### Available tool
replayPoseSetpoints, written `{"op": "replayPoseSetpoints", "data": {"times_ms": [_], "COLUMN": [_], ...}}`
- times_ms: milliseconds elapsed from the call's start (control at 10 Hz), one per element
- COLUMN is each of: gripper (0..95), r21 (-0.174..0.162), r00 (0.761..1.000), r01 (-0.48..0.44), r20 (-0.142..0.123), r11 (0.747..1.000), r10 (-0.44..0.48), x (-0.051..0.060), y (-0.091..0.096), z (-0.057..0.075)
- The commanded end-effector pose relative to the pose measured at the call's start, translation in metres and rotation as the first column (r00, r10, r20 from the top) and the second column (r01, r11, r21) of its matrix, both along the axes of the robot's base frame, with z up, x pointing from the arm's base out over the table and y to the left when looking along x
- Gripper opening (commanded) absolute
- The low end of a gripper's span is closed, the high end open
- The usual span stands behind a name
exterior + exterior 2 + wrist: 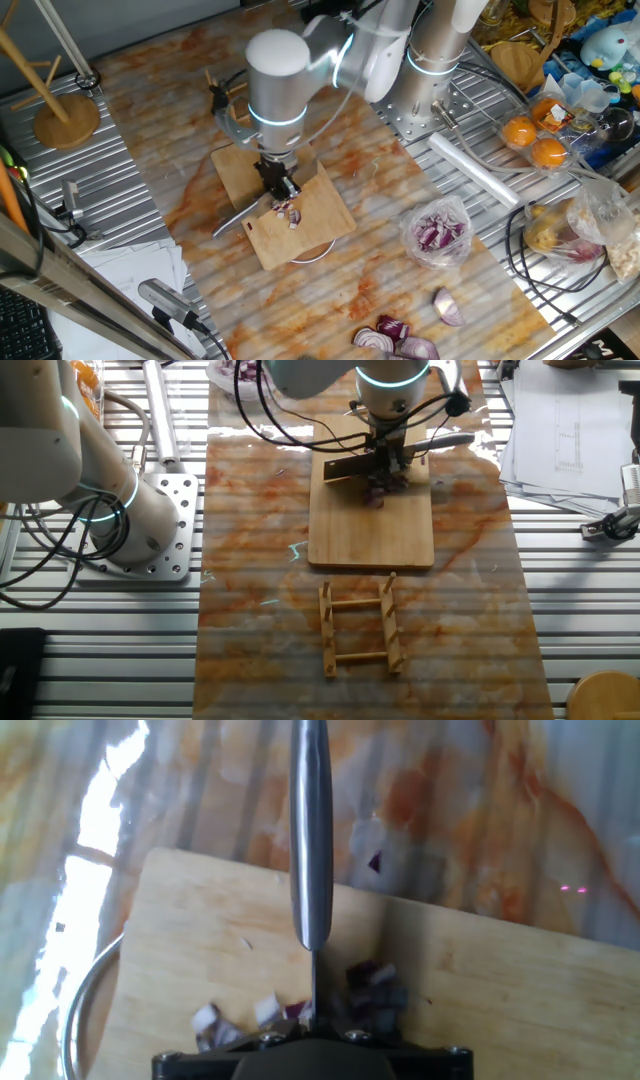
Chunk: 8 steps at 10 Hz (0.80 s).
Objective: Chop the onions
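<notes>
Small red-onion pieces (289,212) lie in a little heap on the wooden cutting board (320,215). My gripper (281,186) stands right over them, shut on a steel knife (236,217) whose handle runs out to the left. In the other fixed view the knife (345,466) is held on edge over the board (370,525) above the onions (384,486). The hand view looks down the knife's spine and handle (311,840); the onions (270,1010) sit on both sides of the thin blade, close to my gripper (313,1025).
A clear bag of chopped purple onion (437,232) and glossy onion halves (398,338) lie right of the board. A white dish (312,253) shows under the board's near edge. A small wooden rack (360,628), a film roll (480,170) and packed oranges (535,135) stand around.
</notes>
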State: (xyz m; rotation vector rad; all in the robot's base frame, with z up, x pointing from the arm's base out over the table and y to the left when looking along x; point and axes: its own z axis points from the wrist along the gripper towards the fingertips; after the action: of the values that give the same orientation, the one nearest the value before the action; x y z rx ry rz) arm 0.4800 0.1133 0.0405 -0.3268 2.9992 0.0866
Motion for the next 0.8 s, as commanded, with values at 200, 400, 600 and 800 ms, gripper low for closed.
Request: {"op": "replayPoseSetpoints", "data": {"times_ms": [200, 400, 600, 800], "gripper": [0.0, 0.0, 0.0, 0.0], "r21": [0.042, 0.007, 0.028, 0.058], "r00": [0.999, 0.996, 0.996, 0.996], "r01": [-0.024, -0.014, 0.003, 0.029], "r20": [-0.032, -0.084, -0.087, -0.084], "r11": [0.999, 1.0, 1.0, 0.998], "r10": [0.026, 0.015, 0.0, -0.024], "x": [-0.004, -0.002, -0.002, 0.0], "y": [-0.013, -0.006, -0.004, 0.003], "z": [0.007, 0.039, 0.043, 0.04]}}
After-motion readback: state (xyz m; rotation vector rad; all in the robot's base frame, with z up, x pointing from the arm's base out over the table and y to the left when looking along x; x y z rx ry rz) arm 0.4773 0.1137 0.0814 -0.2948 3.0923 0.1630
